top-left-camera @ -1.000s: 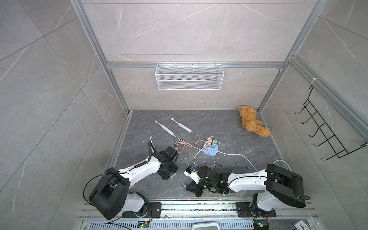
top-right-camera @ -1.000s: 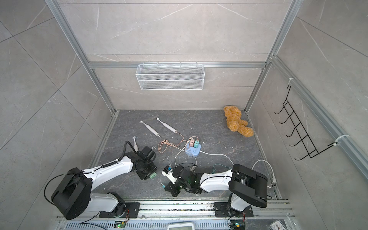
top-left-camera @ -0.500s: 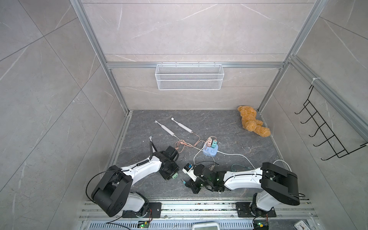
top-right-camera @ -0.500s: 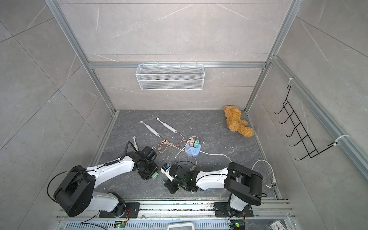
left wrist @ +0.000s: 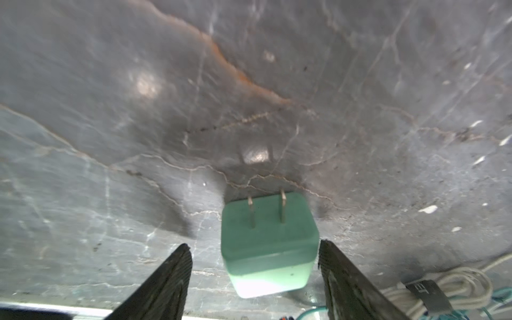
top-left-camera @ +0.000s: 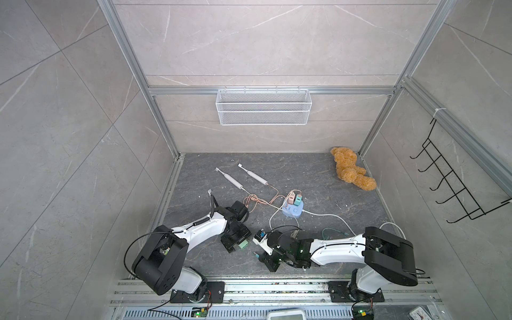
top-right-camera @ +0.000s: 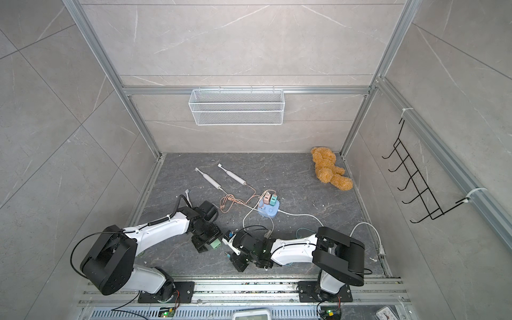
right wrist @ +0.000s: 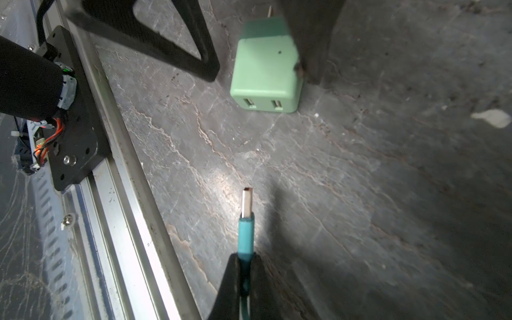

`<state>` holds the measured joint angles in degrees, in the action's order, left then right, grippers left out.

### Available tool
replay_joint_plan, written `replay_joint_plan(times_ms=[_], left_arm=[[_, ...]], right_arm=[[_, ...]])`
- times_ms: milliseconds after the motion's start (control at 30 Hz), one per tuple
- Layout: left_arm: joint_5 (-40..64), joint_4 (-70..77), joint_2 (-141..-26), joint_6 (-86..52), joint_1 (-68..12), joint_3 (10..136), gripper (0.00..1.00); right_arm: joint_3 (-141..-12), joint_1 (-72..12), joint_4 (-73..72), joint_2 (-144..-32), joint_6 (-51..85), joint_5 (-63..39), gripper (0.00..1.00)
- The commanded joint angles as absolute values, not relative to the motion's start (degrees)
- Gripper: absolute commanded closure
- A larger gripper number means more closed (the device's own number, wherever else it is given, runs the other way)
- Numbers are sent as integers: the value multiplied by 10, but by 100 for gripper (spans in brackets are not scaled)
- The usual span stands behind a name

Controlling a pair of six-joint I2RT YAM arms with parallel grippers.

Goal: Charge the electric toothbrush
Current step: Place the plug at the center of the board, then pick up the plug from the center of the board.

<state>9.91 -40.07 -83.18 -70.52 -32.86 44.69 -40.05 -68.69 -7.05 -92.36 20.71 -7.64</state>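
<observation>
Lower centre, the right gripper (right wrist: 245, 257) pinches the teal USB plug (right wrist: 246, 219) tight. Just left, the left gripper (left wrist: 254, 245) stands wide around the green adapter (left wrist: 266, 221) on the floor. Mid-frame sits the blue power strip (top-left-camera: 293, 212); beyond it, up and left, two electric toothbrushes (top-left-camera: 232, 180) lie flat.

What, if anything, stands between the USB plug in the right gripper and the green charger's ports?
Nothing visible: only bare floor lies between the USB plug, held in the right gripper, and the ports of the green charger. The open left gripper straddles its sides, leaving the ports clear.
</observation>
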Motion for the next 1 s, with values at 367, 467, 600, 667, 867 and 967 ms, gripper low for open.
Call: replay_joint_plan(times_ms=[367,467,600,667,867,967], left_arm=[[211,-365,-859,-696,-263,444,27],[229,-361,-877,-691,-255,441,33],[232,-371,-876,-679,-239,434,40],[232,-373,-877,-674,-236,433,41],[237,-367,-895,-664,-235,433,50],[239,-361,-900,-661,-235,430,59]], right_arm=[[-421,-702,-45,-914,182,-44,100],[-423,-703,-41,-913,178,-41,100],[-423,-704,-40,-915,175,-37,100],[-426,-704,-38,-917,175,-29,100],[-448,-710,-25,-933,179,14,100],[-455,-712,-32,-949,181,27,100]])
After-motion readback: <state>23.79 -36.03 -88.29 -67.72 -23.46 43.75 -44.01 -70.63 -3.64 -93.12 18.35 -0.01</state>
